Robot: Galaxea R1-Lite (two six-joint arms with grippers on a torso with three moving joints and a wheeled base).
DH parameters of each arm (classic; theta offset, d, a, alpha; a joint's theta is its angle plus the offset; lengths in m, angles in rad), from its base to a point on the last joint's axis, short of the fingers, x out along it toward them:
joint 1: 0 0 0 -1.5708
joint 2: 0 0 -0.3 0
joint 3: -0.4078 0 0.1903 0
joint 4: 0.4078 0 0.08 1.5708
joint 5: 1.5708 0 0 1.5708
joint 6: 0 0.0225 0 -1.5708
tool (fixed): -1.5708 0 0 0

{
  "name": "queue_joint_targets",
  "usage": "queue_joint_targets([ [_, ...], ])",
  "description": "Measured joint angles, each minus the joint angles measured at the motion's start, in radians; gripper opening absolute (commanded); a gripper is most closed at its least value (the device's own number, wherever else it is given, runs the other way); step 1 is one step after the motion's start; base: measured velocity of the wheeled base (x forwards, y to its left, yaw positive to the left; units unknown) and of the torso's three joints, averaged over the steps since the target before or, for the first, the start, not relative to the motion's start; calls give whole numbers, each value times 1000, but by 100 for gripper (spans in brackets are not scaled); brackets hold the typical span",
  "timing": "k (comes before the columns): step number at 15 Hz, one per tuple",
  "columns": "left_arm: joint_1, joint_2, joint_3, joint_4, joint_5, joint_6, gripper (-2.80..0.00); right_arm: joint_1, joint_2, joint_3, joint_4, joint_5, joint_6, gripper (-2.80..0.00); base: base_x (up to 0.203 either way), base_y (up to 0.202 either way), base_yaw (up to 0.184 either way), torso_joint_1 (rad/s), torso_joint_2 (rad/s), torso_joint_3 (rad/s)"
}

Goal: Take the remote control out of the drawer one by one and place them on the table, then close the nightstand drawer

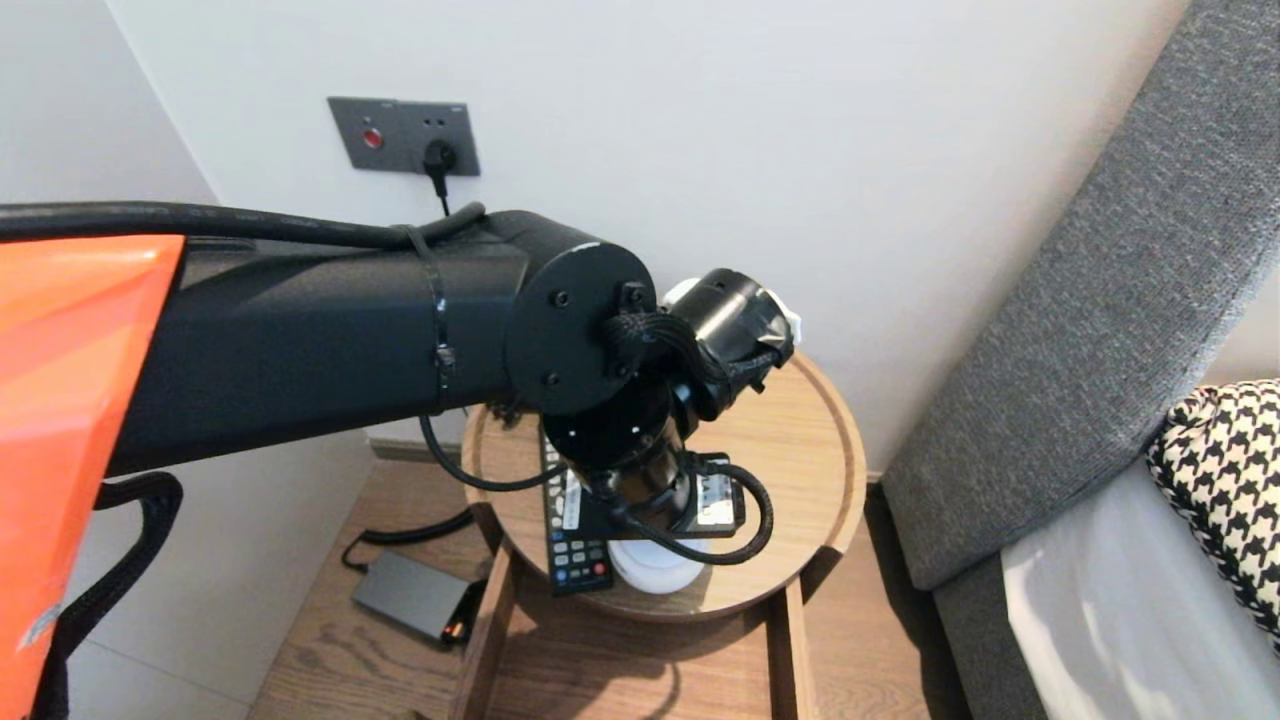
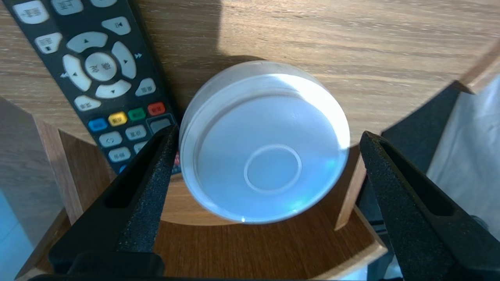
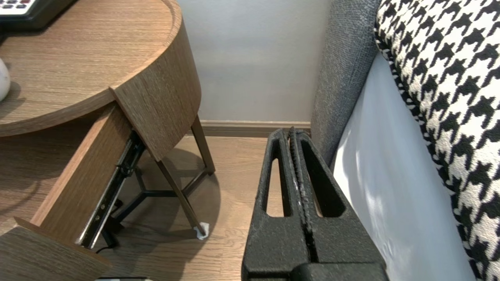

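A white round puck-like container (image 2: 265,144) sits at the front edge of the round wooden bedside table (image 1: 800,420), beside a black remote control (image 2: 97,74). My left gripper (image 2: 269,132) hangs over it, open, one finger on each side. One finger (image 2: 156,175) is at the container's side by the remote; the other finger (image 2: 390,187) stands clear of it. From the head, the left wrist hides only the back part of the container (image 1: 655,575). My right gripper (image 3: 291,130) is shut on nothing, parked low between the table and the bed.
An open drawer (image 1: 640,670) juts out below the table's front edge. A grey headboard (image 1: 1080,330) and a houndstooth pillow (image 1: 1225,480) stand to the right. On the floor to the left lies a power adapter (image 1: 410,595); a wall socket (image 1: 405,135) is behind.
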Motion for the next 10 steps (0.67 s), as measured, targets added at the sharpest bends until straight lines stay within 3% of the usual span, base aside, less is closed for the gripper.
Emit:
queue_joint_targets([
  [3, -1, -31, 0, -5, 1, 0, 0, 0, 0, 0, 0, 0, 0, -280, 0, 0, 0, 0, 0, 0],
  [4, -1, -48, 0, -3, 1, 0, -280, 0, 0, 0, 0, 0, 0, -280, 0, 0, 0, 0, 0, 0],
  [8, 0, -154, 2, 71, -3, -10, -280, 0, 0, 0, 0, 0, 0, -280, 0, 0, 0, 0, 0, 0],
  [10, 14, -236, 12, 138, -38, -30, -280, 0, 0, 0, 0, 0, 0, -280, 0, 0, 0, 0, 0, 0],
])
